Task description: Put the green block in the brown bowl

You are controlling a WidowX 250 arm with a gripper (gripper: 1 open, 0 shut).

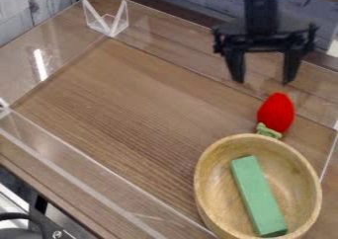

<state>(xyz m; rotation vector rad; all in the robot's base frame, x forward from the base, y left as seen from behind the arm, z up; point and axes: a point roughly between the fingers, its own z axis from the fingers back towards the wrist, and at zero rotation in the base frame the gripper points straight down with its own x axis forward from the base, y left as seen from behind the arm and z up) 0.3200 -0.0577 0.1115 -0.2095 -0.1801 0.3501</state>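
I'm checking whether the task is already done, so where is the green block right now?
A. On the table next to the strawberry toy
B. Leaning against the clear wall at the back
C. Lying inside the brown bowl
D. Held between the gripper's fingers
C. The green block lies flat inside the brown bowl, while the gripper stands open and empty above the table, away from the bowl.
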